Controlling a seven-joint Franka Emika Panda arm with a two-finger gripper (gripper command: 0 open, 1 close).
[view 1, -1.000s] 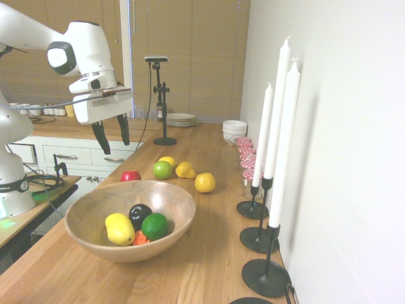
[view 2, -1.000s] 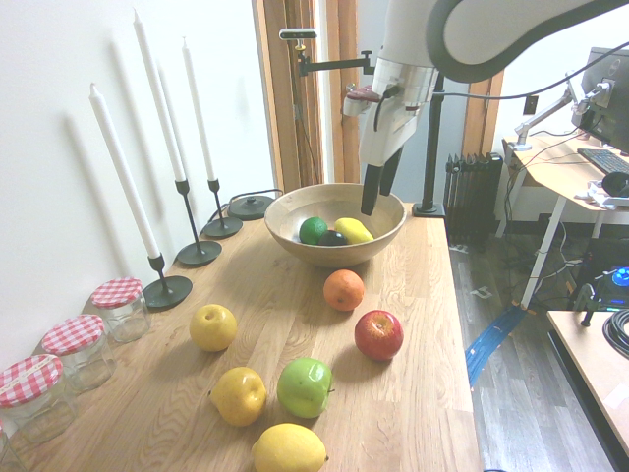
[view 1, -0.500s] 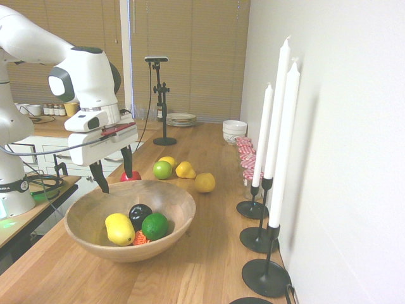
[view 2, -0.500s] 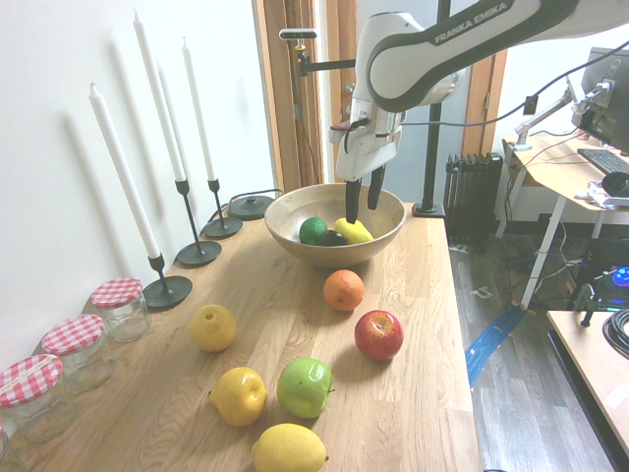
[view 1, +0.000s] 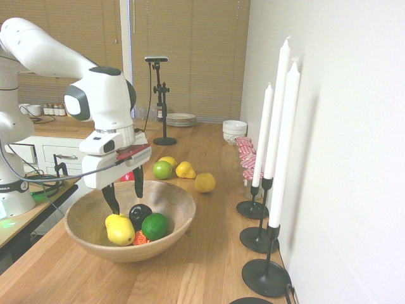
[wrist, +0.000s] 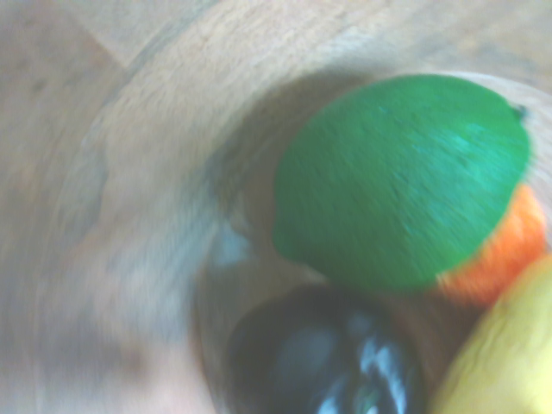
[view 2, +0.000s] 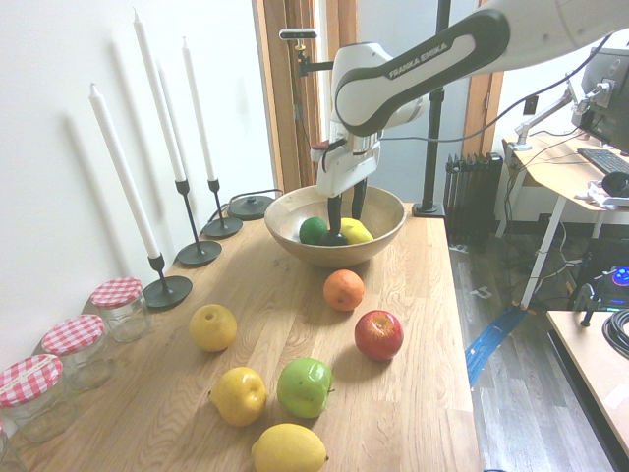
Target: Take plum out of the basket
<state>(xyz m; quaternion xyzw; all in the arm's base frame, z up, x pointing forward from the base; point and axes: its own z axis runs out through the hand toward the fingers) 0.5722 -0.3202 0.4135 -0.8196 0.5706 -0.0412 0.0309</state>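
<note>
A glossy, dark purple-black plum (view 1: pixel 139 215) lies inside the wide, shallow, light wooden basket (view 1: pixel 178 209), on its floor.

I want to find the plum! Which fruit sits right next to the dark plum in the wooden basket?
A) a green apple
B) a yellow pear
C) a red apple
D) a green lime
D: in the basket the plum lies against the green lime; the wrist view shows them side by side too.
</note>
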